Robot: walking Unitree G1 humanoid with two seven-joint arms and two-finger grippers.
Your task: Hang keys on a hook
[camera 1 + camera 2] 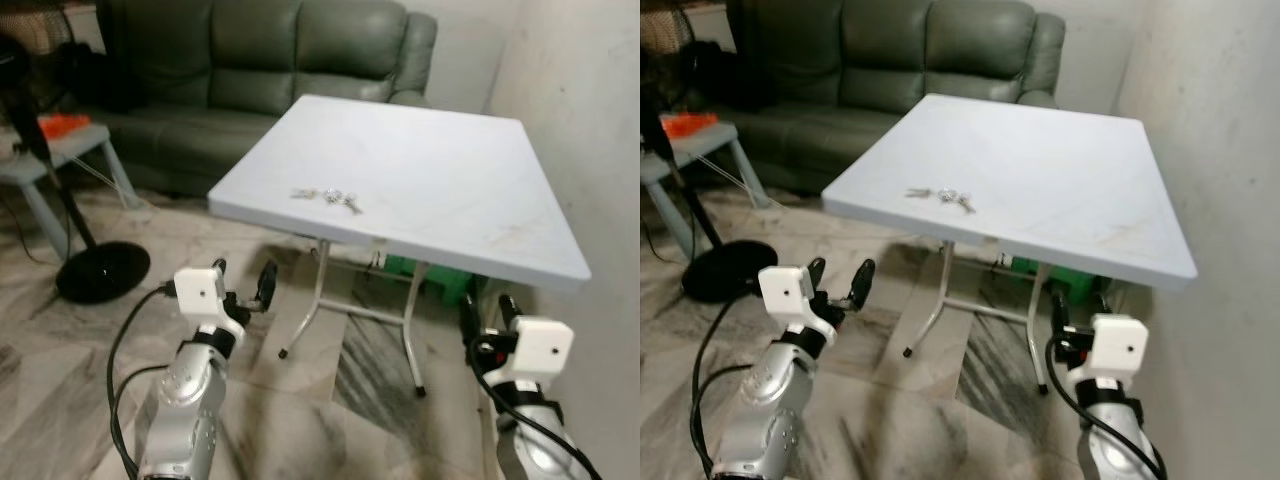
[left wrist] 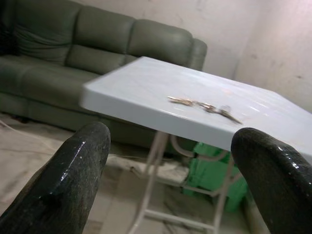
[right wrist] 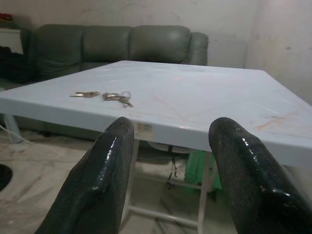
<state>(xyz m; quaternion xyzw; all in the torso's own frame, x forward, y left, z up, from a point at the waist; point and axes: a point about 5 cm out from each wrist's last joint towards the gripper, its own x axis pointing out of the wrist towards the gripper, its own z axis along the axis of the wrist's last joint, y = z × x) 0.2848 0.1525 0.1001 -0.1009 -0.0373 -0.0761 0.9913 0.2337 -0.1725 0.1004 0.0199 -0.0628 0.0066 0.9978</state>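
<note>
A bunch of metal keys [image 1: 328,197] lies flat on the white folding table [image 1: 450,190], close to its near left edge. The keys [image 2: 202,105] also lie ahead of the left wrist camera and, as keys [image 3: 105,95], ahead of the right one. My left gripper [image 1: 243,278] is held open a little higher than and in front of the table's left corner, with nothing between its fingers. My right gripper [image 1: 487,312] is open too, in front of the table's near right edge, and holds nothing.
A dark green sofa [image 1: 270,70] stands behind the table. A fan's black round base [image 1: 102,270] and a small side table [image 1: 50,150] with an orange item are at the left. A green crate [image 1: 440,280] sits under the table. A wall [image 1: 590,120] runs along the right.
</note>
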